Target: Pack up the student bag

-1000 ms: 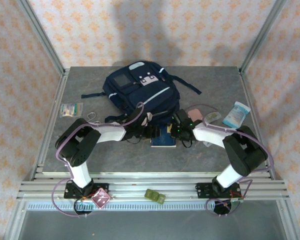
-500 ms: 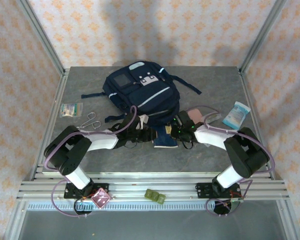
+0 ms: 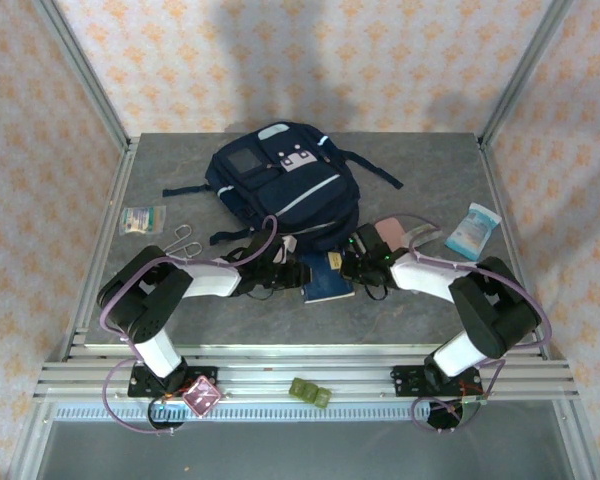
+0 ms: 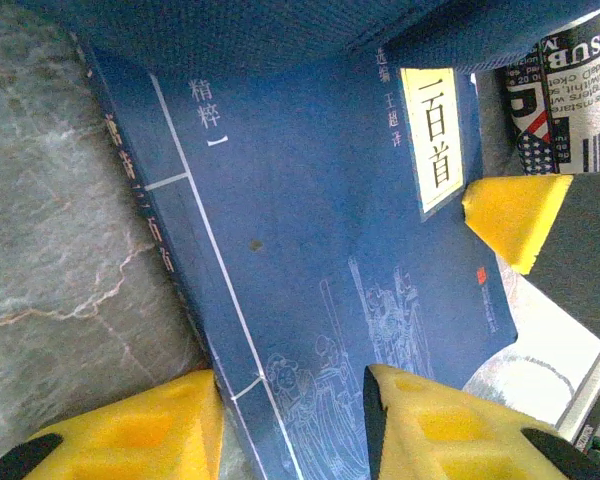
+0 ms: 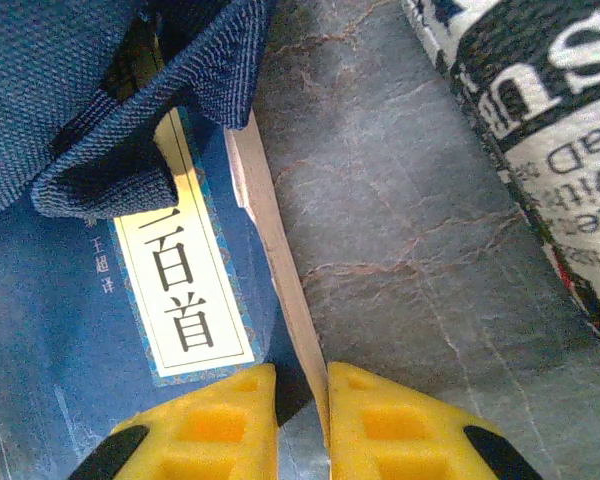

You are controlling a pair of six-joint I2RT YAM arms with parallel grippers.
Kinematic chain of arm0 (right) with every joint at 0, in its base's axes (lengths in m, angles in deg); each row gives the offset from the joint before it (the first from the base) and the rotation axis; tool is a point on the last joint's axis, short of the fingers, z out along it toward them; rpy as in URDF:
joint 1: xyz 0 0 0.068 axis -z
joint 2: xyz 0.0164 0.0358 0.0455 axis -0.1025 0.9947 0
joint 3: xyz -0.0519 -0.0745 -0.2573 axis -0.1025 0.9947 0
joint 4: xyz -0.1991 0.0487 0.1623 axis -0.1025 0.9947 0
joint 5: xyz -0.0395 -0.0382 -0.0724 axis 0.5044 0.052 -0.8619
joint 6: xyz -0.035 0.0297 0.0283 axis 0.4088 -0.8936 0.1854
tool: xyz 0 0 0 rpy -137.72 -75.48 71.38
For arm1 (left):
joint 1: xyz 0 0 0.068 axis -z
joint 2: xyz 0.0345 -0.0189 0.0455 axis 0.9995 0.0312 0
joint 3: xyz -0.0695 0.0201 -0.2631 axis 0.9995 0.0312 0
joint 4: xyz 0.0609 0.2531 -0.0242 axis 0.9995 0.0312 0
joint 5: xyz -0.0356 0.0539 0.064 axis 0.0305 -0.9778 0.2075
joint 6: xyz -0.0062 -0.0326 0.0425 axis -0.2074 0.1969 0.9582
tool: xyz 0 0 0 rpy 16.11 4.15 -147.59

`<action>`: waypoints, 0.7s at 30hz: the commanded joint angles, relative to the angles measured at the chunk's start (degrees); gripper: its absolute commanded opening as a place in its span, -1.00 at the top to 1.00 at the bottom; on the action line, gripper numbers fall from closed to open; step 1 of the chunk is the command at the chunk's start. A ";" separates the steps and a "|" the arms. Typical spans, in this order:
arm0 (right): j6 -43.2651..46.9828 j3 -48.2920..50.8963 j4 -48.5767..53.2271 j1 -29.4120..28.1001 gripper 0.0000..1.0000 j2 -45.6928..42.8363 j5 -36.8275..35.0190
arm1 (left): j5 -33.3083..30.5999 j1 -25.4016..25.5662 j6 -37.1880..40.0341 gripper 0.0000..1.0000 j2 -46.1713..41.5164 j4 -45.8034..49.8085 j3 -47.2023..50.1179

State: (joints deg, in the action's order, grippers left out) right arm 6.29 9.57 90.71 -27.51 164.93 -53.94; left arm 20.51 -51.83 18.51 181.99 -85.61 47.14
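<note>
My right tool (image 5: 302, 400) is clamped on the book (image 5: 80, 330) edge, left tool (image 4: 290, 415) straddling it (gripping? can't tell) — student bag (image 3: 280, 185) ahead looks floppy, I'd grab its rim.

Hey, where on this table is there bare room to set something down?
Bare: the far right corner between the student bag and tissue pack; the near strip in front of the book. Crowded: the middle, from bag to book.
</note>
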 commanded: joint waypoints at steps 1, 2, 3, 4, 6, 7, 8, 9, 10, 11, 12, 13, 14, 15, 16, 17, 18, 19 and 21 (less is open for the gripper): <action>-1.10 2.81 1.85 -3.60 0.67 2.55 10.86 | 7.05 2.11 -3.25 0.32 -1.90 -15.52 1.09; -1.10 2.96 1.95 -3.70 0.67 2.74 10.85 | 6.92 2.12 -3.38 0.39 -2.46 -16.49 1.38; -1.10 3.14 1.81 -3.79 0.67 2.81 10.96 | 6.74 2.12 -3.38 0.39 -3.00 -16.99 1.62; -1.04 3.32 1.74 -3.79 0.67 2.94 11.03 | 6.69 2.09 -3.38 0.39 -3.63 -17.81 1.93; -0.87 3.43 1.83 -3.86 0.67 3.35 11.03 | 6.65 2.10 -3.72 0.40 -5.04 -20.29 3.15; -0.78 3.44 1.86 -3.88 0.67 3.48 11.13 | 6.56 2.03 -3.73 0.44 -5.51 -20.78 3.50; -0.80 3.38 1.88 -3.88 0.67 3.67 11.24 | 6.39 2.01 -3.69 0.47 -6.16 -21.13 3.85; -0.67 3.42 1.89 -3.96 0.67 3.84 11.40 | 6.30 2.03 -3.71 0.48 -6.73 -21.72 4.29; -0.69 3.37 1.89 -3.97 0.67 3.95 11.47 | 6.20 2.02 -3.73 0.49 -7.19 -22.40 4.79; -0.58 3.36 1.92 -3.97 0.67 4.03 11.57 | 6.15 2.02 -3.88 0.49 -7.77 -23.67 5.62; -0.49 3.19 1.94 -4.05 0.67 4.15 11.58 | 5.87 1.97 -4.16 0.49 -8.28 -24.37 6.29; -0.49 3.12 1.99 -4.07 0.67 4.20 11.66 | 5.53 1.94 -4.17 0.48 -8.44 -24.08 6.46; -0.41 2.91 2.06 -4.14 0.67 4.26 11.80 | 5.29 1.81 -3.94 0.43 -8.34 -23.07 6.39; -0.36 2.75 2.11 -4.21 0.67 4.35 11.89 | 5.15 1.76 -3.59 0.39 -7.90 -21.94 6.08; -0.31 2.49 2.06 -4.27 0.67 4.40 12.01 | 5.06 1.76 -3.20 0.35 -7.22 -20.57 5.58; -0.23 2.17 2.16 -4.32 0.67 4.55 11.96 | 5.06 1.76 -2.61 0.30 -6.52 -18.98 4.88; -0.14 1.83 2.20 -4.45 0.67 4.55 12.00 | 5.06 1.76 -2.21 0.22 -5.75 -17.65 4.26; -0.22 1.66 2.20 -4.49 0.67 4.54 12.05 | 4.98 1.72 -1.87 0.14 -5.11 -16.35 3.66; -0.40 1.49 1.77 -4.67 0.67 4.56 12.27 | 5.06 1.77 -0.63 0.11 -3.74 -13.25 2.01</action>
State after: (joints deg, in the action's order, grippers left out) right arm 6.29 9.76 88.42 -28.62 165.85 -50.68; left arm 21.67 -51.59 15.41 176.44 -98.95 52.76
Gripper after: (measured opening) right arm 0.166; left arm 0.439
